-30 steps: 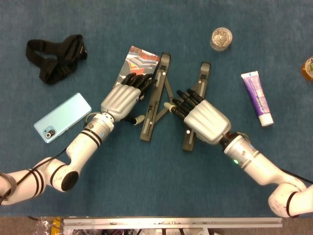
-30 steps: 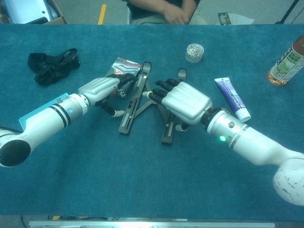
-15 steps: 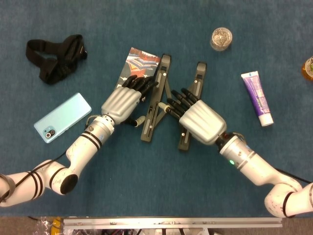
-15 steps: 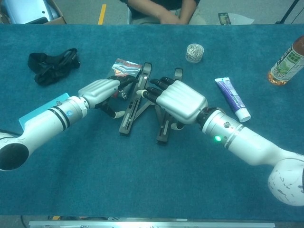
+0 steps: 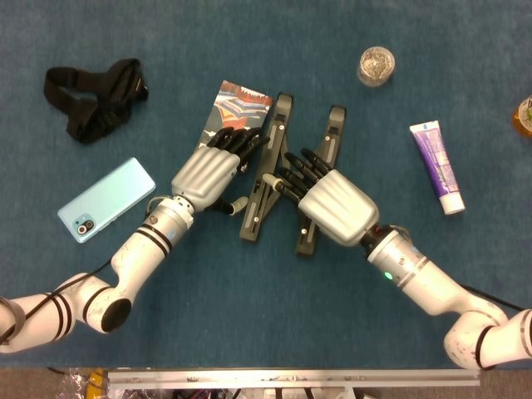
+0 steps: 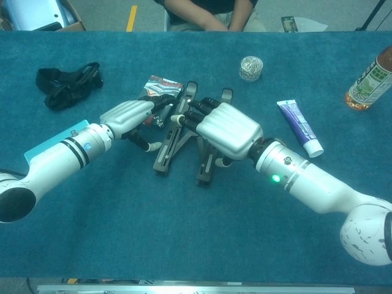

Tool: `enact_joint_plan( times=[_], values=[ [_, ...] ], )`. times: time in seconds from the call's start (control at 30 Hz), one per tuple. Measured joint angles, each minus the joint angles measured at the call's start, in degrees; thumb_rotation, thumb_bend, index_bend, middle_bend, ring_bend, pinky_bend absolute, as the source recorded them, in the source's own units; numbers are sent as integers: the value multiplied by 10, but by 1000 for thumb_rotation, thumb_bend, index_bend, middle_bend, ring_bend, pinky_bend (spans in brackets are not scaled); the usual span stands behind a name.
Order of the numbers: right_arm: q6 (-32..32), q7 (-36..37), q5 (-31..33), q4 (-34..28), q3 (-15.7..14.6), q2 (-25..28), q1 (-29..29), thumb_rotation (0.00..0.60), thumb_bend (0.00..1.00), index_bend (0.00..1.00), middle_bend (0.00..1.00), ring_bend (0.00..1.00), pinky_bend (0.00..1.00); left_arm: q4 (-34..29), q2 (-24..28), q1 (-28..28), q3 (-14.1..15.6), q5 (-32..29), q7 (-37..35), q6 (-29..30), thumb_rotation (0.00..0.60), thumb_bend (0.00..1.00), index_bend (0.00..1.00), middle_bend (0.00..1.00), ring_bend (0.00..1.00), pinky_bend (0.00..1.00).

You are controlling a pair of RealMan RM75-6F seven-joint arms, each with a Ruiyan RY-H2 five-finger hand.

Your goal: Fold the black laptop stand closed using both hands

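The closing push looks underway: left of the toothpaste tube [image 5: 438, 165], the laptop stand [image 5: 293, 179] lies partly folded, the left hand [image 5: 209, 170] bracing one rail and the right hand [image 5: 331, 202] pressing the other, neither visibly gripping, so next the rails need squeezing together.

The worktop [image 6: 184, 245] is covered edge to edge in teal-blue carpet-like fabric, evenly lit. A metal rail [image 5: 291, 378] runs along its near edge. Beyond the far edge — grey floor [image 6: 104, 15] with a short yellow line [image 6: 131, 18], and a seated person [image 6: 211, 13], partly visible.
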Motion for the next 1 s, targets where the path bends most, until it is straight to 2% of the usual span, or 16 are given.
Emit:
enact_joint_plan(
  times=[1.0],
  values=[
    [-9, -48, 41, 3, 40, -49, 30, 600, 96, 48, 168, 19, 115, -64, 24, 18, 14, 7, 16, 22, 600, 256, 0, 0, 0, 12]
  ],
)
